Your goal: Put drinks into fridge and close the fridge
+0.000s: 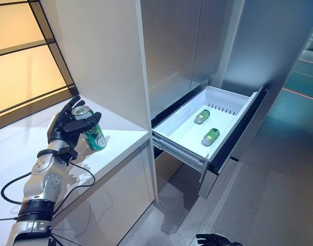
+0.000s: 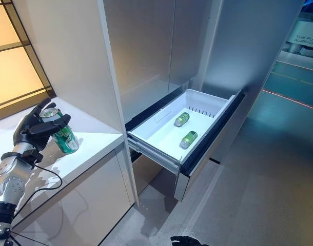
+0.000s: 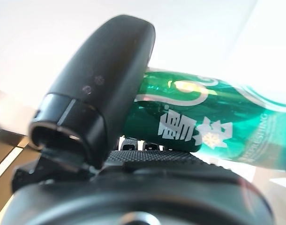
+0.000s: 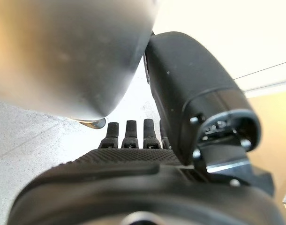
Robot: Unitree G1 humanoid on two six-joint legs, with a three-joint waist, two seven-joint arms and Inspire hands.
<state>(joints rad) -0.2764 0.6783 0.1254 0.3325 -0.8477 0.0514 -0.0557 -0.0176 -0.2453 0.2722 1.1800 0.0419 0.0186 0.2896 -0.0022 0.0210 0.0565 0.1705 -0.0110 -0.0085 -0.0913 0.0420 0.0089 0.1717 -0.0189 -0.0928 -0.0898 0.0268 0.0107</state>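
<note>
My left hand [image 1: 68, 126] is open around a green can [image 1: 94, 136] on the white counter [image 1: 123, 146] at the left. In the left wrist view the thumb [image 3: 103, 93] lies across the can [image 3: 213, 129]. The fridge's bottom drawer [image 1: 226, 98] stands pulled out to the right of the counter. Two green cans lie on their sides in its white bin, one further back [image 1: 202, 116] and one nearer the front [image 1: 210, 137]. My right hand [image 1: 214, 239] hangs low, open and empty, with straight fingers [image 4: 129, 133].
A tall white panel [image 1: 108, 61] stands between the counter and the fridge. Grey fridge doors [image 1: 172, 46] rise above the drawer. The drawer's dark front [image 1: 233, 146] juts out over the grey floor [image 1: 269, 195]. A lit window [image 1: 23, 56] is behind the counter.
</note>
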